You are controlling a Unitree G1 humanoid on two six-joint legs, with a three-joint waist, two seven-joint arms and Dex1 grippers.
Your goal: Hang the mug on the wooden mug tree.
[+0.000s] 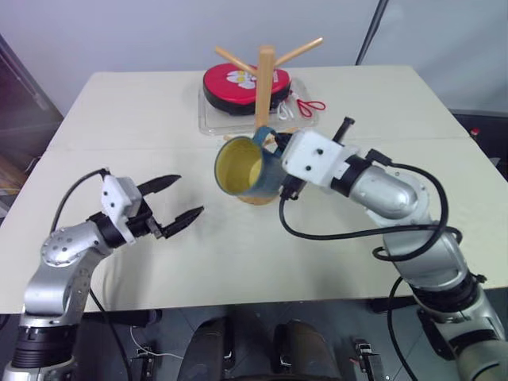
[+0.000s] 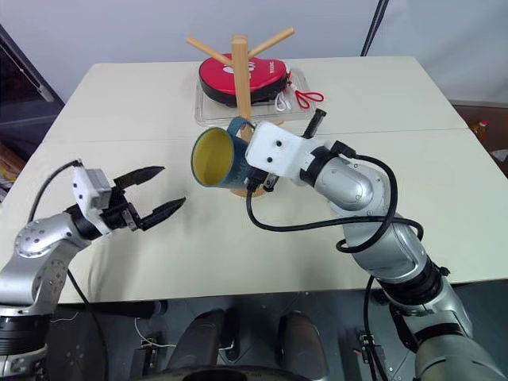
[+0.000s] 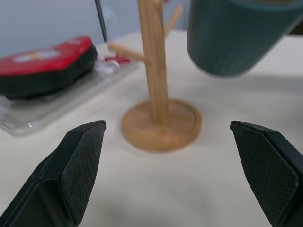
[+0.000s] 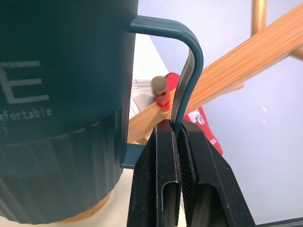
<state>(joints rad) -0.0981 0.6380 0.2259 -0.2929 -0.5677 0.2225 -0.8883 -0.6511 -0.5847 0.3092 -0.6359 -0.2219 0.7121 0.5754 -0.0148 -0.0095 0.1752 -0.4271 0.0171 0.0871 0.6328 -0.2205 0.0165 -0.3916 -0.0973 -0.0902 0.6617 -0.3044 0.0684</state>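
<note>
Cream worktop [image 1: 159,262], grey wall behind. Right end effector [image 4: 177,130] clenched on the handle of the mug [image 1: 248,168], carried sideways off the surface beside the wooden mug tree [image 1: 265,75], likely so its loop meets a peg. Left end effector [image 1: 178,198] released, waiting apart.

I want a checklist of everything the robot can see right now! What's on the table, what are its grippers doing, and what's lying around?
Surface: pale table, two boards joined by a seam.
Job's things: mug lifted off the table, on its side, yellow inside facing the camera; wooden mug tree standing right behind it; mug not hung yet.
Clutter: red and black case on a clear tray, red-handled item beside it.
Grippers: right gripper shut on the mug's handle; left gripper open, holding nothing.
Cables: black cable looping along the right arm.
Surroundings: grey wall behind the table.
</note>
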